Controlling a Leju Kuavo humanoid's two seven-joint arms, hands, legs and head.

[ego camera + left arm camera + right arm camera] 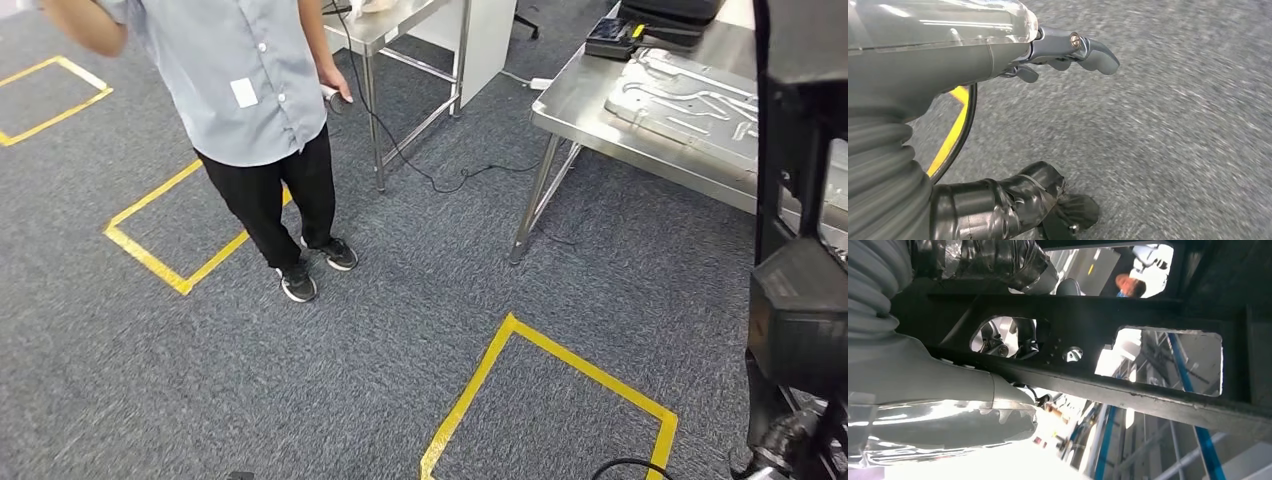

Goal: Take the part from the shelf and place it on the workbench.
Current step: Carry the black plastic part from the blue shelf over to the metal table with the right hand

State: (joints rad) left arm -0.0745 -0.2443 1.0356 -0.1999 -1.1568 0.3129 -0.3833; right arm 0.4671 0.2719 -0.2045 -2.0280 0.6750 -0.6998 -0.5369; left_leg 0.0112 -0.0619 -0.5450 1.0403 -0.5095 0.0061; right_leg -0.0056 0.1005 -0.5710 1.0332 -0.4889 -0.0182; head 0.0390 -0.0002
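Observation:
The part (pixel 800 200), a black metal frame with cut-outs, stands upright at the right edge of the head view, close to my body. In the right wrist view the same part (pixel 1148 385) crosses the picture, and my right hand (pixel 963 390) grips it, with dark fingers (pixel 1013 342) showing through one cut-out. The steel workbench (pixel 580 100) stands ahead to the right and carries a silvery embossed plate (pixel 690 100). My left hand (pixel 1063 50) hangs over the grey carpet with its fingers apart and nothing in it.
A person (pixel 260 120) in a grey shirt and black trousers stands ahead on the left, holding a small wired device. A second steel table (pixel 400 30) is behind them. Yellow tape squares (pixel 560 380) mark the carpet. A cable (pixel 440 180) trails between the tables.

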